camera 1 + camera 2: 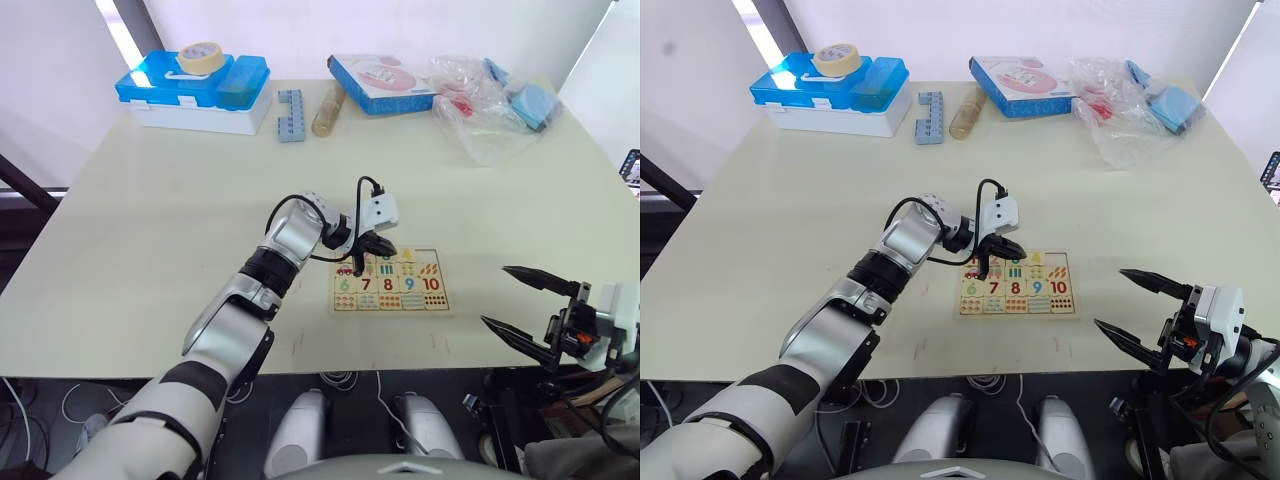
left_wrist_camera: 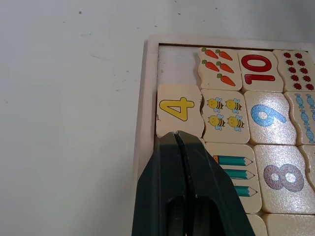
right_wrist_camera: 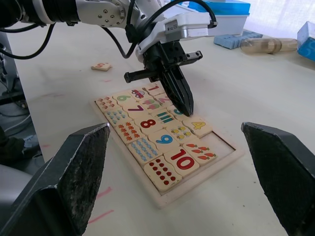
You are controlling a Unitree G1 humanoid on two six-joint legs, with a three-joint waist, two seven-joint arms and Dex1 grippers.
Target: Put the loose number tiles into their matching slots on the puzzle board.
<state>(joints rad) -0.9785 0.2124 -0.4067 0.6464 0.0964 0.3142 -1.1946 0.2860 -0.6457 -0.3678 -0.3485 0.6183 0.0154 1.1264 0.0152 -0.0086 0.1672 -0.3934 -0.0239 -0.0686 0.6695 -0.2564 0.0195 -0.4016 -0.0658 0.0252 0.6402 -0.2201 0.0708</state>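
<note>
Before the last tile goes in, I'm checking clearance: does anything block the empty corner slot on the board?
Nothing lies in the empty slot; the neighbouring 4 tile sits slightly askew, edging toward it.

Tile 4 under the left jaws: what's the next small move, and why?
Probably a gentle nudge with the shut left gripper, pushing the yellow 4 tile inward until it drops flat. The tile sits skewed, its outer edge riding over the puzzle board frame beside the bees tile. One slot next to the carrots tile is empty.
</note>
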